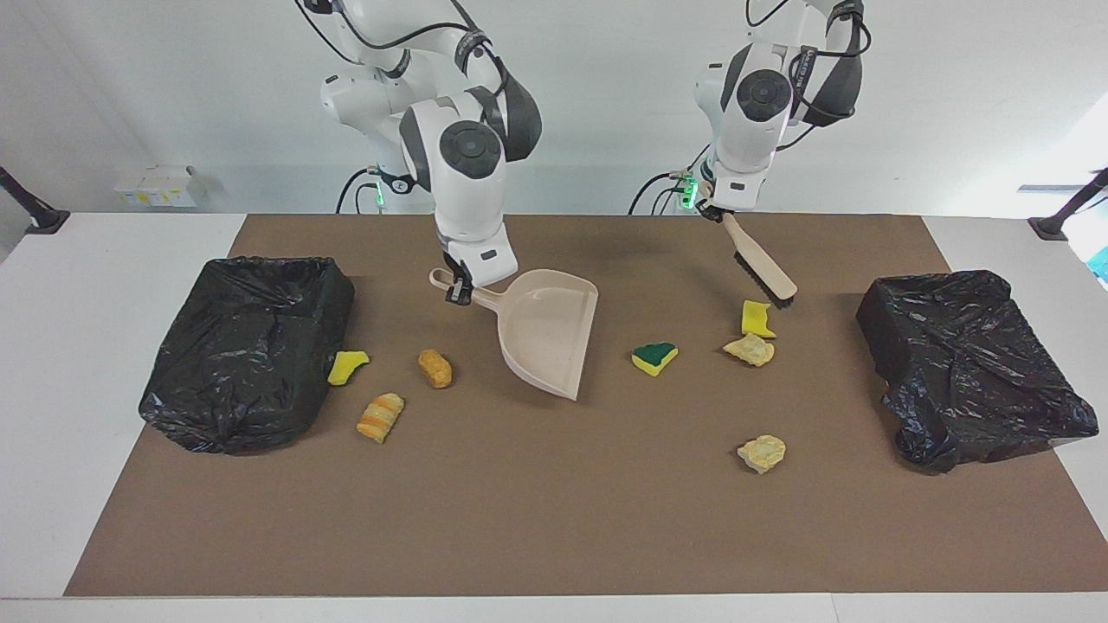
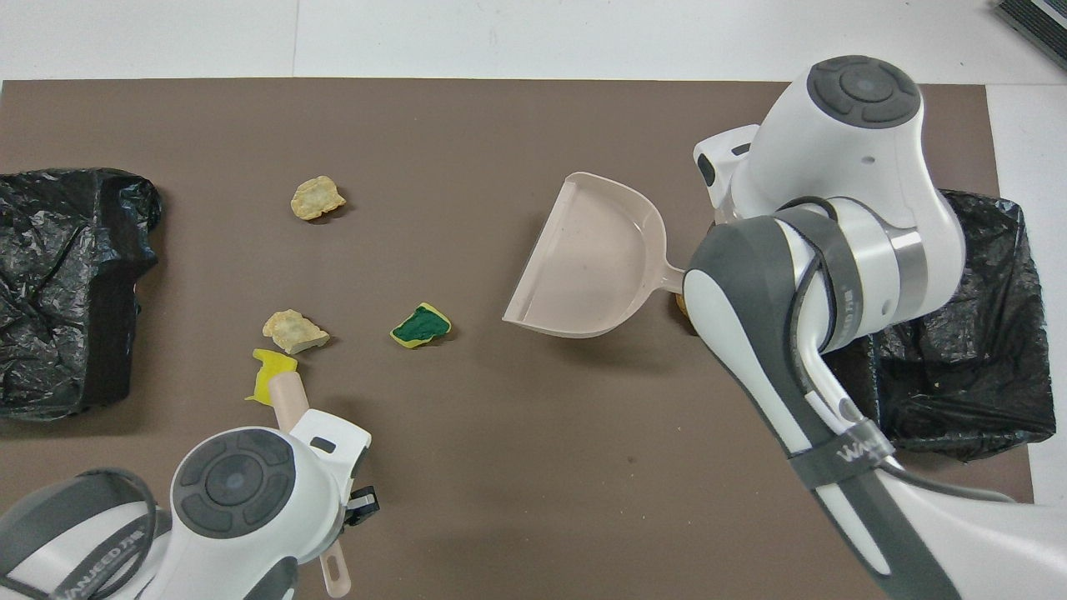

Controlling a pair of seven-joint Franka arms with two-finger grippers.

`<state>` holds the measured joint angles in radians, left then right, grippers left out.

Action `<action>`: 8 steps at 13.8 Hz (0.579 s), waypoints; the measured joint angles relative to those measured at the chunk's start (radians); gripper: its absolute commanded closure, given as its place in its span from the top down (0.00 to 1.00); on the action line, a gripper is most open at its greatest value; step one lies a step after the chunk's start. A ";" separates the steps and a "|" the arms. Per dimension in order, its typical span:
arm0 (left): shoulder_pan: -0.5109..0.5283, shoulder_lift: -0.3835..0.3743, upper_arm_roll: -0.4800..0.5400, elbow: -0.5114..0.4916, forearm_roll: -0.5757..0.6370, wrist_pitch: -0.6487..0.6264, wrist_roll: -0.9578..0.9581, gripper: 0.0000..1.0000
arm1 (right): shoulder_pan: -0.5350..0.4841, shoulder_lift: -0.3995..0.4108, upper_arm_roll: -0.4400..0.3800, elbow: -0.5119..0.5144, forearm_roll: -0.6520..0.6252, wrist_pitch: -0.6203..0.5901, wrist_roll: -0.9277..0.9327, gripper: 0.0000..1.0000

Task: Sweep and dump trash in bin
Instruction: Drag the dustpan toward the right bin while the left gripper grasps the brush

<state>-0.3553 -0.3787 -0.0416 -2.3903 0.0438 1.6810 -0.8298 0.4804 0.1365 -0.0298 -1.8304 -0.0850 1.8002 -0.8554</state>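
Seven scraps lie loose on the brown mat [image 1: 554, 536]; none swept yet. Right gripper [image 1: 457, 290] pinches the dustpan [image 1: 550, 333] by its handle, pan tilted, open mouth toward the green-topped sponge [image 1: 654, 357]. Left gripper [image 1: 717, 208] is clamped on the brush [image 1: 760, 268], bristles just over the yellow sponge bit [image 1: 756, 318], which sits beside a beige lump [image 1: 750, 350]. Another lump [image 1: 763, 452] lies farther from the robots. Toward the right arm's end: bread pieces [image 1: 435, 368] and [image 1: 381, 416], plus a yellow bit [image 1: 347, 365] against a bag-lined bin [image 1: 247, 346]. Second bin [image 1: 969, 363] stands at the left arm's end.

Step, as judged: lining up tools for the first sweep. Next move likely needs the pan lip flat on the mat and the brush lowered to draw scraps into it.
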 measured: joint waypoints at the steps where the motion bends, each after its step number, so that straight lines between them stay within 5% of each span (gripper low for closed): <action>1: 0.023 0.001 0.000 -0.004 0.008 0.018 0.033 0.00 | 0.002 -0.023 0.001 -0.049 -0.008 0.049 0.000 0.00; 8: 0.201 0.136 -0.001 -0.079 0.015 0.270 0.228 0.00 | 0.011 -0.040 -0.001 -0.168 -0.024 0.189 -0.083 0.00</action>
<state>-0.1546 -0.2427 -0.0425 -2.4691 0.0590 1.9507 -0.6021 0.4915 0.0964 -0.0306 -1.9980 -0.1094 1.9892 -0.9382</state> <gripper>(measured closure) 0.744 0.692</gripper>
